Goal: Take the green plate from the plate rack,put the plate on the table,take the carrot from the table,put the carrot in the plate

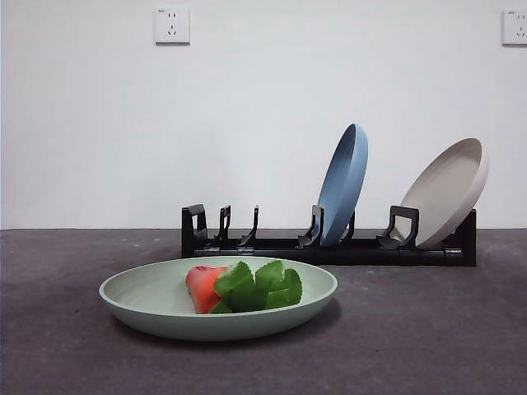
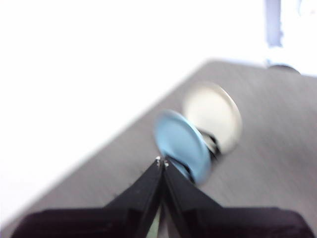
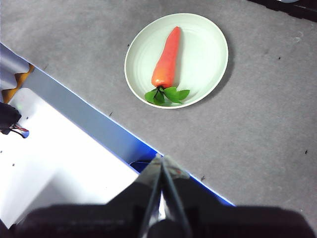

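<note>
And there it is: the carrot [image 1: 216, 288] lies inside the green plate [image 1: 148, 300], leaves toward one rim and orange tip toward the opposite one, and the plate sits flat on the table [image 1: 428, 337] just in front of the plate rack [image 1: 329, 247]. By the look of things every step is done, so the job appears finished, with nothing left but for the arms to keep clear. The rack holds only the blue plate [image 1: 344, 185] and the beige plate [image 1: 449, 191], both leaning in their slots, with the slots behind the green plate bare. The right gripper [image 3: 161, 161] hangs high and well apart from the plate, jaws pressed together, holding nothing; the carrot lies untouched far beyond its tips. The left gripper [image 2: 162, 162] is pinched closed too, empty, pointing toward the blue plate on the rack from some way off, in a blurred picture.
</note>
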Tool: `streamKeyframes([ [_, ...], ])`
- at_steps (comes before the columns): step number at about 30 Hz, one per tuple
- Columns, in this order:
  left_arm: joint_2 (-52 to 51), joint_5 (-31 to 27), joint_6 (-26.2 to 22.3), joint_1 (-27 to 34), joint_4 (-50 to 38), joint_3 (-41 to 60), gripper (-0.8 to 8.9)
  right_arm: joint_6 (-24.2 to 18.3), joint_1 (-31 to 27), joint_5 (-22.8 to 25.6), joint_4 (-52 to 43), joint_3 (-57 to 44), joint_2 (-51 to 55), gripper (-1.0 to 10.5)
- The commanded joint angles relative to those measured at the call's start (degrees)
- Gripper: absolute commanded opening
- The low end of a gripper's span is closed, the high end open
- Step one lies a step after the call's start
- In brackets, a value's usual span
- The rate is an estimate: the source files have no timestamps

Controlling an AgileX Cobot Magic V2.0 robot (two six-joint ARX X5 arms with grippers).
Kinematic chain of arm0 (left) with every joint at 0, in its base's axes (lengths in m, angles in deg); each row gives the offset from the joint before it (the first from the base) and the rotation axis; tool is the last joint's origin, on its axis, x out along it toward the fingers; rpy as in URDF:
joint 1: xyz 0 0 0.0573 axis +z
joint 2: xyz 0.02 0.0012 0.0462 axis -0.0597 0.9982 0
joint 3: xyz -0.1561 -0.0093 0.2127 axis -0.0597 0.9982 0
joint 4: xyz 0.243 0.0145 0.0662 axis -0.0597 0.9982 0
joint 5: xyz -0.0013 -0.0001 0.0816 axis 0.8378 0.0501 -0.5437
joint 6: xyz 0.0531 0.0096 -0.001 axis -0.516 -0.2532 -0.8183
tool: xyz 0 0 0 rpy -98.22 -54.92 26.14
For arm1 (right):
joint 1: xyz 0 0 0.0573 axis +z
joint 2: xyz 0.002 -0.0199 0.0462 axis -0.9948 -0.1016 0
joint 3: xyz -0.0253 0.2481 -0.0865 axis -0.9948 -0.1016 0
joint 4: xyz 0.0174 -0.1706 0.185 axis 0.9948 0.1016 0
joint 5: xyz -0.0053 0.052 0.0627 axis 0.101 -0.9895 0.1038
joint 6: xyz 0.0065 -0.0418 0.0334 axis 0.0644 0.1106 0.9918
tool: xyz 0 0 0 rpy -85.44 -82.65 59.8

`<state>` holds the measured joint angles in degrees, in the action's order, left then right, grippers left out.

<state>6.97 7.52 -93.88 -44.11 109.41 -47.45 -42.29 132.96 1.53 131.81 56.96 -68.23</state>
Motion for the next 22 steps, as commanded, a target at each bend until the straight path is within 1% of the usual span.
streamKeyframes([
  [1,-1.1,9.1,-2.6,9.1,-4.7,0.2,-0.04,-0.5,0.1,0.2,-0.2,-0.2,0.0,0.0],
  [3,-1.7,14.2,-2.6,14.4,-6.5,0.5,-0.04,-0.5,0.1,0.2,-0.2,-0.2,0.0,0.0],
  [5,-3.0,16.7,-2.6,19.2,-9.0,1.9,-0.03,-0.5,0.1,0.2,-0.2,-0.2,0.0,0.0],
  [7,-4.5,17.6,-2.6,22.4,-12.1,4.5,-0.03,-0.5,0.1,0.2,-0.2,-0.2,0.0,0.0],
  [9,-7.1,17.6,-2.6,25.1,-17.6,9.3,-0.03,-0.5,0.1,0.2,-0.2,-0.2,0.0,0.0],
  [13,-13.6,17.6,-2.6,28.7,-30.8,22.9,-0.03,-0.5,0.1,0.2,-0.2,-0.2,0.0,0.0],
  [14,-15.8,17.6,-2.5,29.5,-34.6,27.6,-0.03,-0.5,0.1,0.2,-0.2,-0.2,0.0,0.0],
  [16,-19.3,17.6,-2.4,30.7,-39.8,35.1,-0.04,-0.5,0.1,0.2,-0.2,-0.2,0.0,0.0],
  [19,-24.6,17.5,-1.9,32.5,-45.6,45.8,-0.03,-0.5,0.1,0.2,-0.2,-0.2,0.0,0.0],
  [22,-29.6,17.5,-1.3,34.4,-48.6,55.2,-0.03,-0.5,0.1,0.2,-0.2,-0.2,0.0,0.0],
])
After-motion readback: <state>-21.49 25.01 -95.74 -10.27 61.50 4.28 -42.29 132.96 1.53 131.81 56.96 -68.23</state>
